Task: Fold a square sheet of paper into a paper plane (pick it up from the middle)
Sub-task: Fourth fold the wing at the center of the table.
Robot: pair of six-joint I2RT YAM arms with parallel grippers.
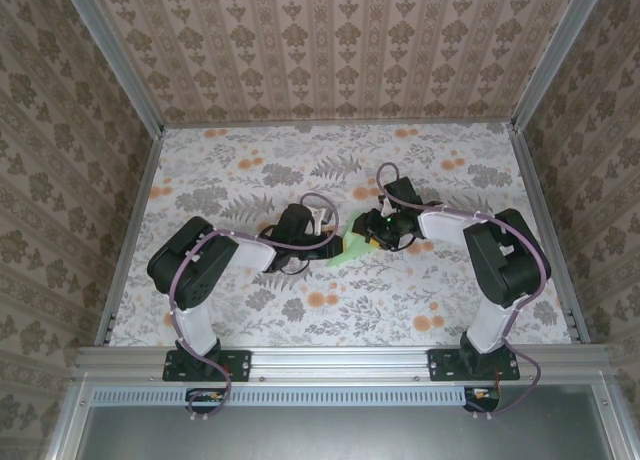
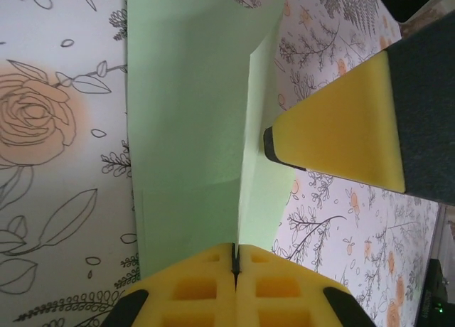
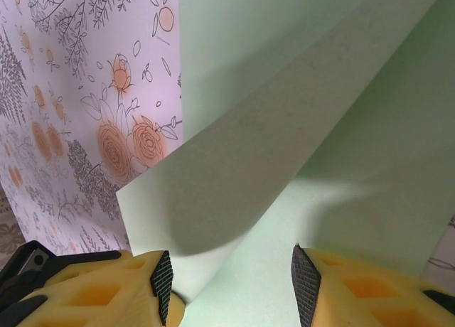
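1. The left gripper [image 2: 234, 254] is fully closed. Its yellow pads are pressed together on the near edge of the square sheet of paper [image 2: 186, 128], just where a straight crease runs into them, and it appears to have the sheet pinched at that spot.
2. The right gripper [image 3: 231, 290] stands roughly half open with its dark pads apart. Paper lies in the gap between them, but neither pad is seen pressing on it, so this gripper has hold of nothing.
3. In the left wrist view, one yellow finger [image 2: 341, 128] of the right gripper sits at the sheet's right side. Whether it touches the paper cannot be told.
4. The step in hand looks like turning one flap over along the crease.
   - The closed gripper should serve as a firm anchor.
   - The open one should take only the raised layer near its free edge, not both layers.
   - It should then carry that layer across until the edges meet and press it flat along the fold.
   - The pull should be gentle, since paper this thin could probably slip out of the pinch or tear.
5. The sheet is pale mint green, plain and thin. Part of it lies flat while another part lifts in a soft curve and casts a shadow beneath. It is not yet a pointed dart.
6. The sheet lies mid-table between the two grippers on the floral tablecloth [image 1: 250, 170].
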